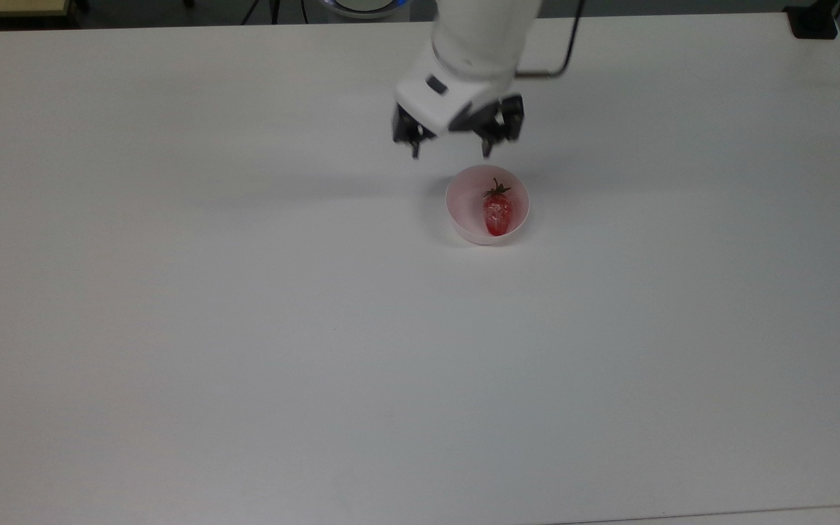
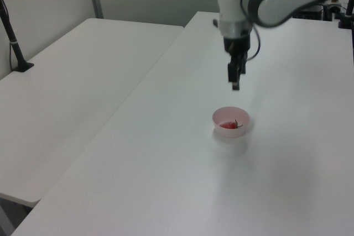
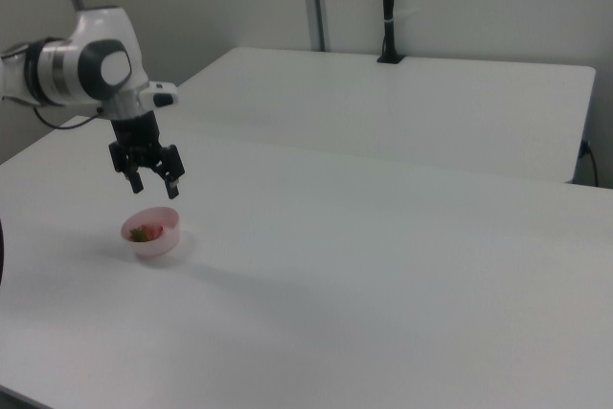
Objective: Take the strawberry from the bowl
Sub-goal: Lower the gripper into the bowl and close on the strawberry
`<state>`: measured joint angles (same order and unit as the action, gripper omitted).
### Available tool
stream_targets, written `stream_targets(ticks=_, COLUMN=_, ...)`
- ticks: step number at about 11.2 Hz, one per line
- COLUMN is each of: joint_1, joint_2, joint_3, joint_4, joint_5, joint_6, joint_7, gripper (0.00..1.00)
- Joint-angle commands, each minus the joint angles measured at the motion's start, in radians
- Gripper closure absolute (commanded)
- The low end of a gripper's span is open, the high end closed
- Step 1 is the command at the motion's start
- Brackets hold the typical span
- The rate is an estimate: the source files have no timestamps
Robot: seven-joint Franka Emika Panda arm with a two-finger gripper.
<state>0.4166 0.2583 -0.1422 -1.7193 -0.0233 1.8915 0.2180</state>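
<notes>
Tabletop [image 1: 245, 350] comes first on my screen: a broad white surface, bare across the whole near stretch of the top view. Past it sits the bowl [image 1: 464, 219], pale pink and round, right of centre in the top view. I see the strawberry [image 1: 497, 211] lying inside it, red and glossy, its green cap pointing toward the far edge and its tip against the bowl's near wall. In the left view the bowl [image 2: 223, 116] shows the fruit [image 2: 229, 125] low inside; in the right view the bowl [image 3: 158, 243] holds it [image 3: 144, 233] as a red speck.

Beyond the bowl hangs the gripper [image 1: 450, 152], its black fingers spread apart with nothing between them, clear of the rim. In the right view I see it [image 3: 154, 185] hovering just above the bowl; in the left view it [image 2: 235, 85] hangs above the bowl's far side. The white arm [image 1: 478, 44] carries no writing I can read.

Farthest back, a second white table [image 3: 402, 102] bears a black post [image 3: 387, 7].
</notes>
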Motion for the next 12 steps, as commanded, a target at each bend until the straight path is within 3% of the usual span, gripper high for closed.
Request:
stream_targets(ticks=1, joint_1=0.039, joint_2=0.073, joint_3=0.01, joint_4=-0.033, joint_5=0.006, joint_6=0.118, joint_7=0.105, gripper=0.11)
stream_targets(ticks=6, joint_1=0.057, joint_2=0.18, joint_3=0.05, joint_4=-0.033, joint_5=0.005, joint_6=0.257, joint_7=0.248, gripper=0.24)
stream_targets(ticks=12, joint_1=0.044, joint_2=0.167, joint_3=0.05, joint_4=-0.065, joint_5=0.003, joint_6=0.236, joint_7=0.167, gripper=0.73)
